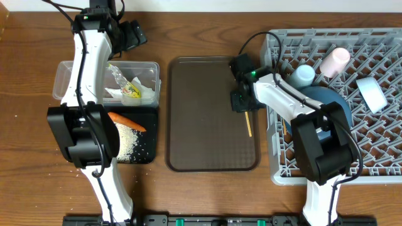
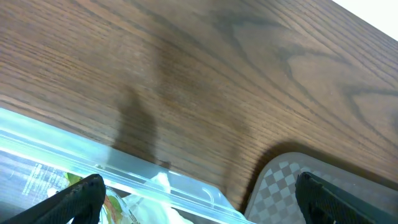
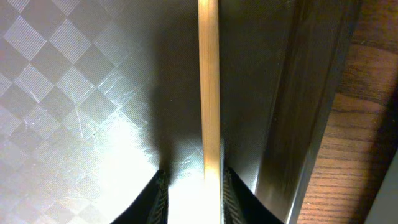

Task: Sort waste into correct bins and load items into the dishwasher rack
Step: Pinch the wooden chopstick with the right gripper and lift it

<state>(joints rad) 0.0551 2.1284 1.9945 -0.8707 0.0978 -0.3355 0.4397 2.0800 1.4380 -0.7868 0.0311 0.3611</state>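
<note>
Although most of the dishes already sit in the rack, one wooden chopstick (image 1: 249, 123) lies flat on the brown serving tray (image 1: 207, 132), just inside its right rim and beside the dishwasher rack (image 1: 377, 150). Its long axis runs front to back across the table, nearly parallel to that rim. The far end is hidden under the right gripper (image 1: 242, 100), and the free length points toward the robot's base. I can make out only this one stick on the tray.

From the right wrist, the chopstick (image 3: 208, 93) runs straight up the view from between the fingertips, so the right gripper (image 3: 194, 186) straddles its middle with the jaws set to close across the stick. The fingers stand a narrow way apart. The stick sits close against one finger with a clear gap to the other, so I judge it bracketed but not clamped, resting on the tray surface (image 3: 62, 93). A clean pinch probably needs the fingers centred on the stick, and the thin wood lying flat leaves little to catch.

The right arm is plainly the nearer one, and the rack lies just to its right.

The left gripper (image 1: 129, 34) hovers well away at the back of the clear tub (image 1: 63, 75). In its own view the left gripper (image 2: 199, 196) is spread wide with nothing between the fingers, above the tub's rim (image 2: 124, 171) and the bare table (image 2: 186, 62).
</note>
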